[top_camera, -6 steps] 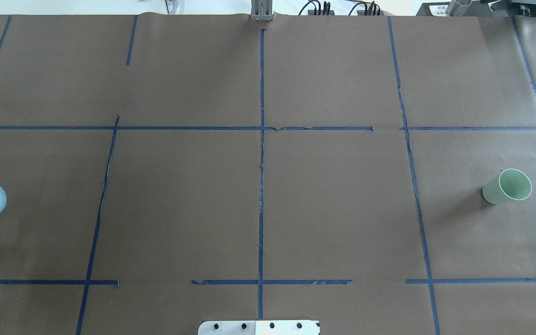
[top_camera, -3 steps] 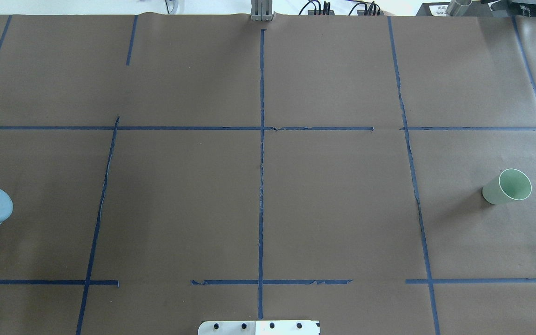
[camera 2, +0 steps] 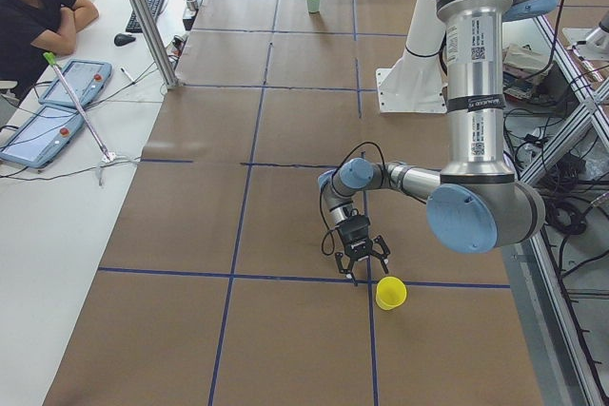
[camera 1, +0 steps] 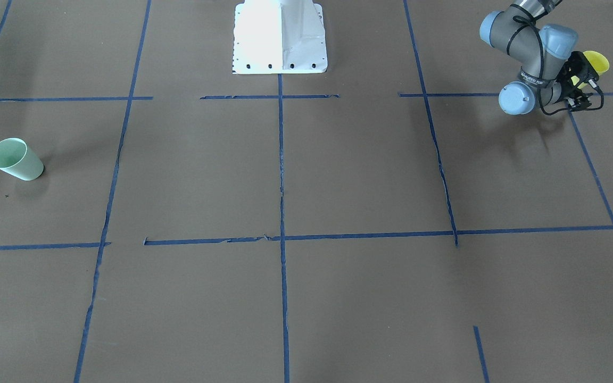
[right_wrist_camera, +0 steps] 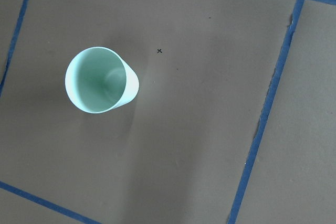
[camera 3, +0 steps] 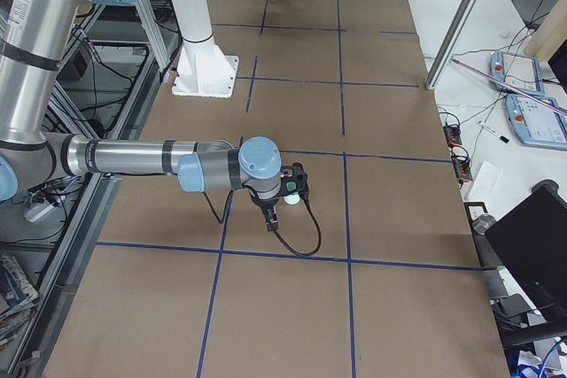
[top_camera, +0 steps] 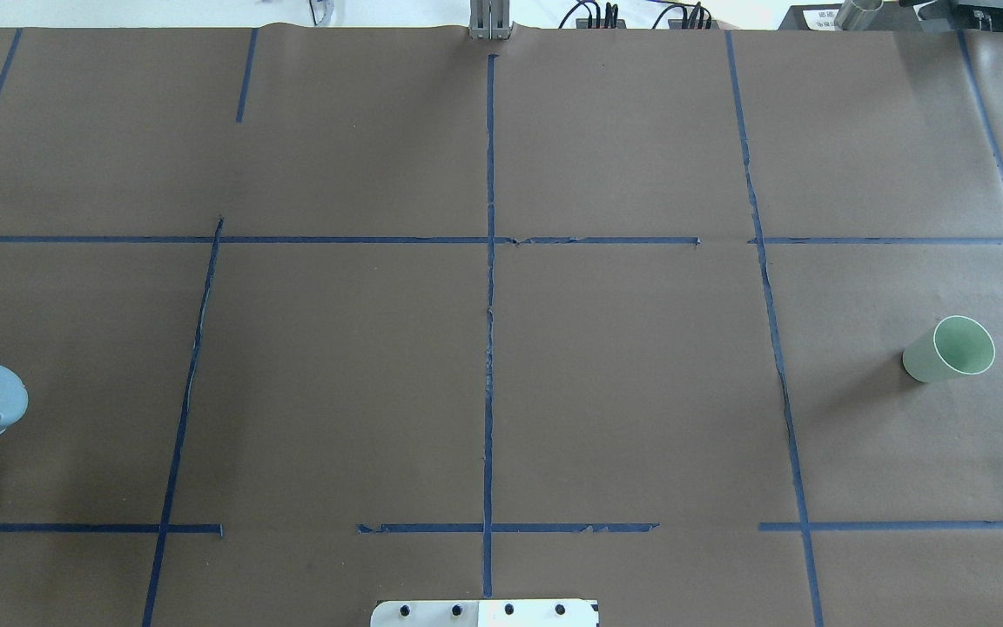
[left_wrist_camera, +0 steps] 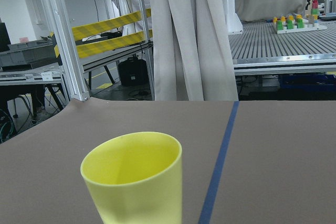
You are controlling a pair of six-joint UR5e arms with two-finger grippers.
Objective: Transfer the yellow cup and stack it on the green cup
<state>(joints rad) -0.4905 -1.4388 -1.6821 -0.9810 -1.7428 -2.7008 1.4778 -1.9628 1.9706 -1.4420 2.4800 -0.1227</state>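
Looking first at the yellow cup, you find it standing upright on the brown paper, mouth up, at the table end on the robot's left. The left gripper is just beside the yellow cup but does not touch it. Its fingers look spread apart and nothing is between them. In the left wrist camera the yellow cup is ahead, low and a little left of centre, so I judge that the gripper points almost level at the cup's side wall. The cup's long axis is vertical, so the coming move is, I think, a short advance until the cup sits between the fingers, and then closing. The green cup also stands upright, well apart from the yellow cup, at the opposite table end. The right gripper hangs far from the yellow cup, and it is spread. The left arm is clearly the nearer one.
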